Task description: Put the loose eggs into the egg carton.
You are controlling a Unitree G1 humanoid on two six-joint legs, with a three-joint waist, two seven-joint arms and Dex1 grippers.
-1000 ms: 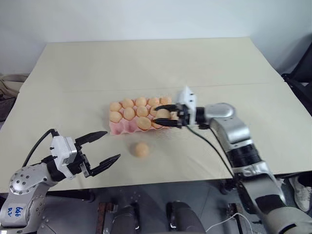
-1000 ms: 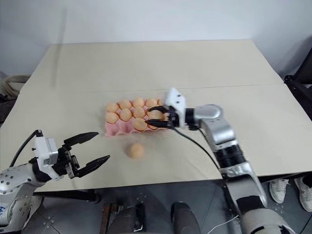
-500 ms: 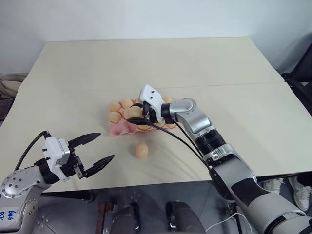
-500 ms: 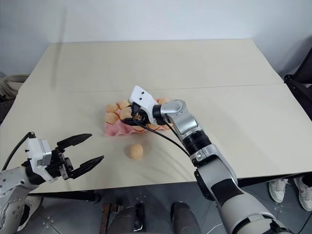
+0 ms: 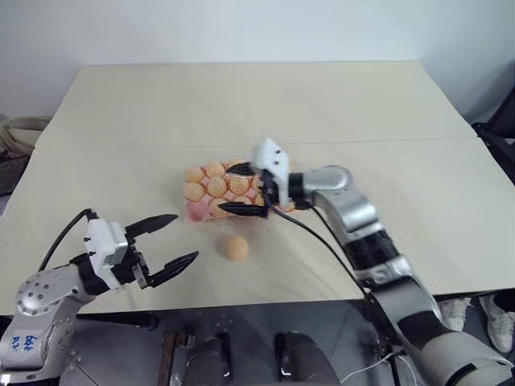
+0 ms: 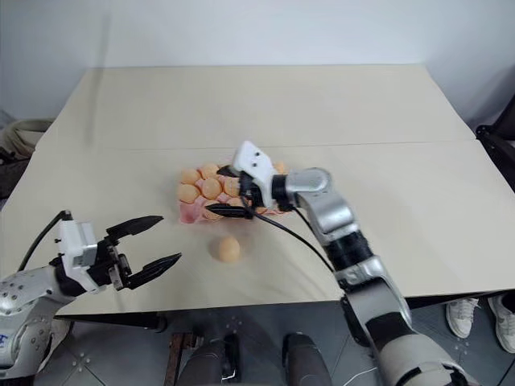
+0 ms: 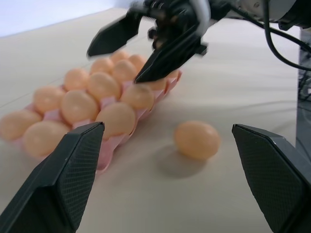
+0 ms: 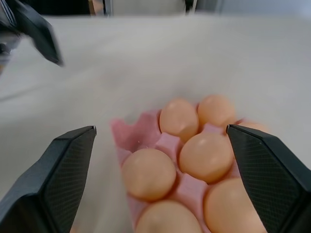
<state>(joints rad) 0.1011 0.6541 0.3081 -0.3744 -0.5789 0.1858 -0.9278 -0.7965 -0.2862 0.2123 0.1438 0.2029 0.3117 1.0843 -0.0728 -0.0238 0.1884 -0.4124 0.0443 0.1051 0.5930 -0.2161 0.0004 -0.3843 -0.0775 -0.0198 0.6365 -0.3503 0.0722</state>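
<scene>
Right gripper (image 5: 243, 189) hangs over the pink moulded egg carton (image 5: 195, 211), black fingers spread wide and holding nothing. Left gripper (image 5: 171, 241), at eight o'clock from the carton, is equally agape and empty. Smooth tan eggs (image 5: 217, 186) fill all the cups but one; one loose egg (image 5: 236, 247) lies at six o'clock on the matte beige table (image 5: 241, 104) against a pale wall.
</scene>
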